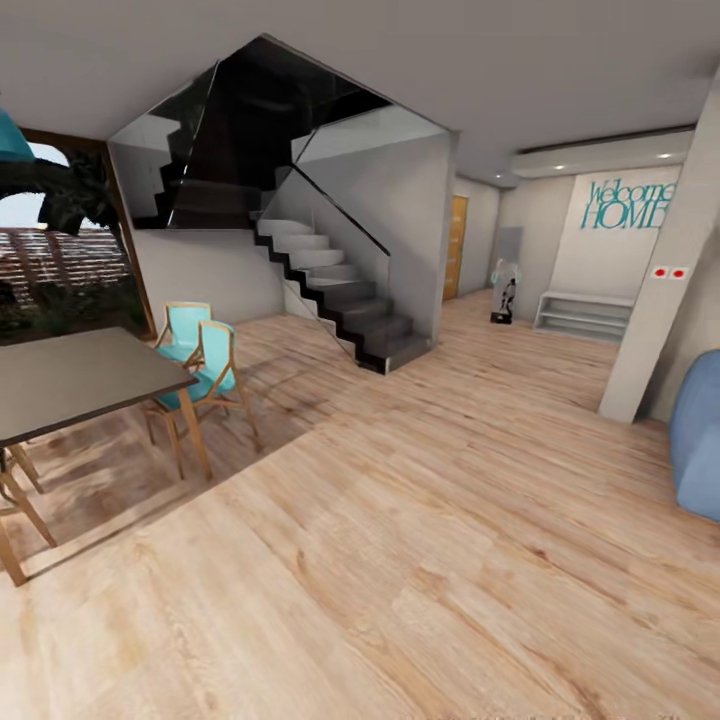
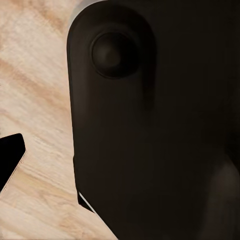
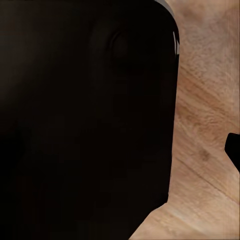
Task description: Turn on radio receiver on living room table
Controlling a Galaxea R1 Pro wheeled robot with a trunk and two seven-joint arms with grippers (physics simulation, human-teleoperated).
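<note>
Head view: wide stretch of light wood plank floor [image 1: 420, 540] running from foreground to far wall. At left, dark-topped dining table with wooden legs [image 1: 70, 385], two turquoise chairs with wooden frames [image 1: 200, 360] tucked just beside its far corner. Behind it, large window [image 1: 50, 250] onto greenery and a slatted wooden fence. In the middle distance, grey staircase with dark treads and glass balustrade [image 1: 330, 290], climbing to the left. Farther right, yellow-brown door [image 1: 456, 248] down a corridor, low white shelf bench [image 1: 585, 315] against a pale wall carrying teal "Welcome HOME" lettering [image 1: 625, 205]. White pillar with two small red marks [image 1: 665, 290] near the right edge, and beside it a rounded blue upholstered sofa end [image 1: 700, 435] cut by the frame. Red radio receiver and glossy worktop nowhere among these.

Left wrist view: large dark rounded robot body panel [image 2: 150, 130] close up, wood floor behind, small black tip at one edge. Pincer state: cannot tell.

Right wrist view: similar dark panel [image 3: 85, 120] against wood floor. Pincer state: cannot tell.
</note>
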